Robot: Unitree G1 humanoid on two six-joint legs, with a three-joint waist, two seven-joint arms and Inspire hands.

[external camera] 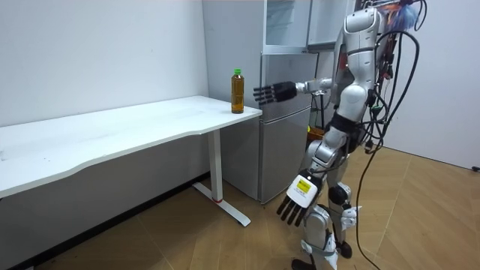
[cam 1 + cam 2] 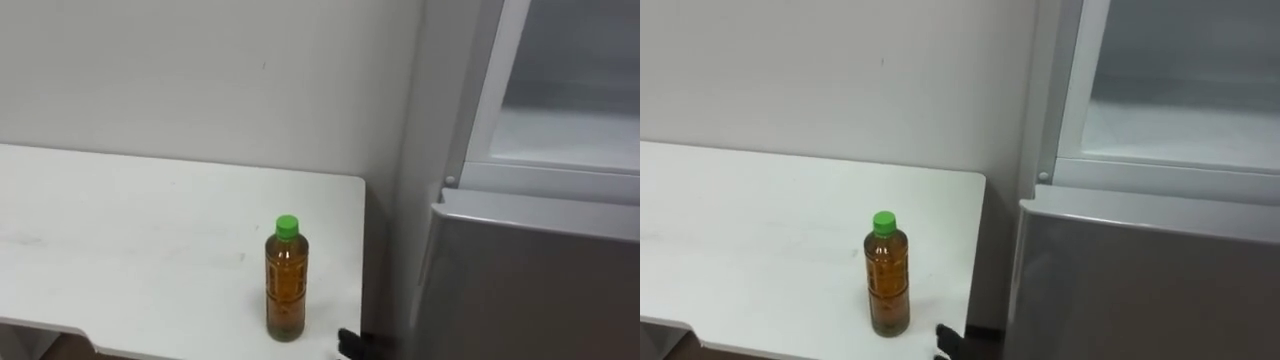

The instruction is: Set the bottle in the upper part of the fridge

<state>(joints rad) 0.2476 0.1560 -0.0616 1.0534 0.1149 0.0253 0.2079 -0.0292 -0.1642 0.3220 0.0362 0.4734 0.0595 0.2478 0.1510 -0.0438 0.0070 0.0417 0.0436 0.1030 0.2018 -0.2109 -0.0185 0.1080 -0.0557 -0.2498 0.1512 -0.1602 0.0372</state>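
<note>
Likely weighty, stiff and slick, the nearly full bottle [image 2: 286, 280] stands just left of the empty, wide-open right hand [image 1: 277, 91]; its waist looks best for gripping.

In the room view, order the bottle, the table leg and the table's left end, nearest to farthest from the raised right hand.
1. bottle, just beside the right hand, at its height.
2. table leg, well below the hand.
3. table's left end, at the room view's far left.
</note>
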